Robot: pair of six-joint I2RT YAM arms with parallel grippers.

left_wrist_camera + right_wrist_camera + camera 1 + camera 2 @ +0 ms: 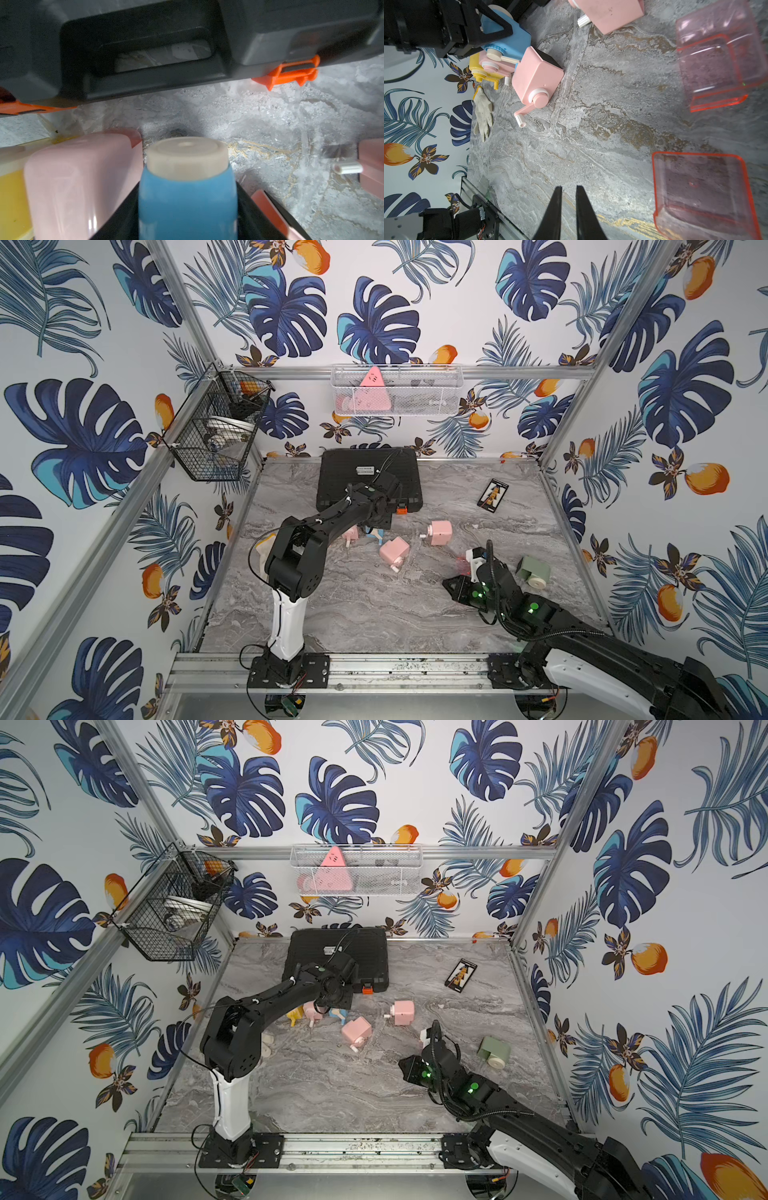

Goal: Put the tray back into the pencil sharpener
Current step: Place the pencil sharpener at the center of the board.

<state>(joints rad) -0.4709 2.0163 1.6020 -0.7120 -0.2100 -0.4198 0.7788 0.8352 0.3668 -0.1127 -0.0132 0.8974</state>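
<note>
Two clear pink trays lie on the marble table, one (716, 56) farther out and one (702, 197) beside my right gripper (569, 187). Its fingers stand a narrow gap apart over bare table with nothing between them. In a top view the right gripper (449, 585) sits near a faint reddish tray (463, 562). My left gripper (188, 197) is shut on a blue pencil sharpener (187, 199) with a beige cap, in front of the black case. A pink pencil sharpener (537, 79) lies on its side with a dark open face.
A black case (368, 477) with orange latches stands at the back. More pink sharpeners (439, 532), (351, 534), a yellow one (296, 1016) and a green one (535, 570) lie around. A white glove (483, 112) lies at the left edge, a small black card (492, 494) back right.
</note>
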